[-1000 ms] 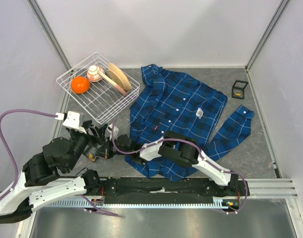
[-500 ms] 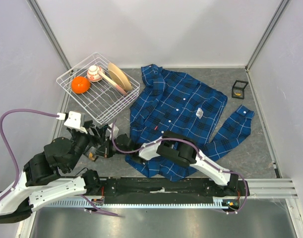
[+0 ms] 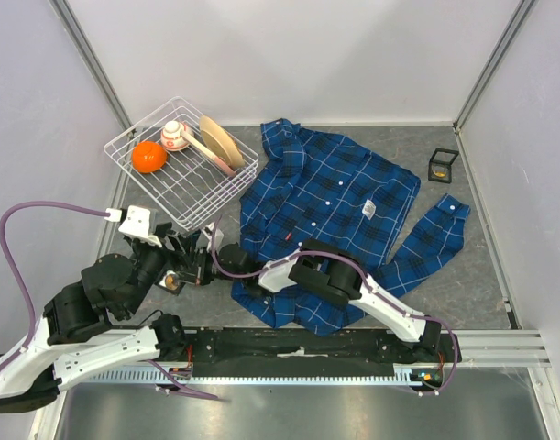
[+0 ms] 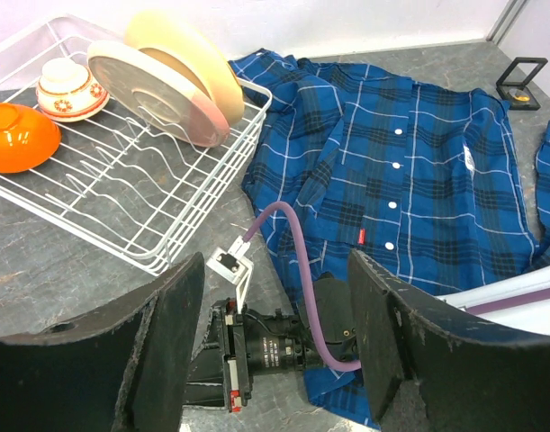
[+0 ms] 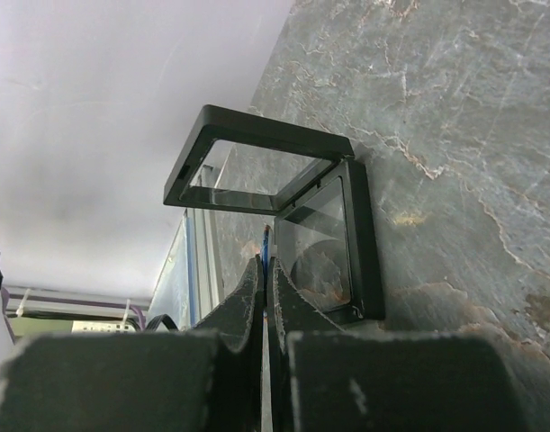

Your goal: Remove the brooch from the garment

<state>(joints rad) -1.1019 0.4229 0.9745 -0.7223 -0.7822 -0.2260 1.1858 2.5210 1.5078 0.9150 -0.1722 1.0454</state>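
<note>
The garment, a blue plaid shirt, lies spread in the middle of the table; it also shows in the left wrist view. No brooch shows on it. My right arm reaches left across the shirt's lower corner. My right gripper is shut on a thin blue-and-white sliver with an orange tip, which I take for the brooch. It sits beside an open black display box on the table. My left gripper is open and empty, hovering over the right arm's wrist. In the top view the two grippers overlap.
A white wire dish rack with an orange bowl, a cup and plates stands at the back left. A second small black display box sits at the back right. Side walls stand close on both sides.
My right gripper has shifted slightly away from the near edge, toward the rack. The shirt has not moved.
</note>
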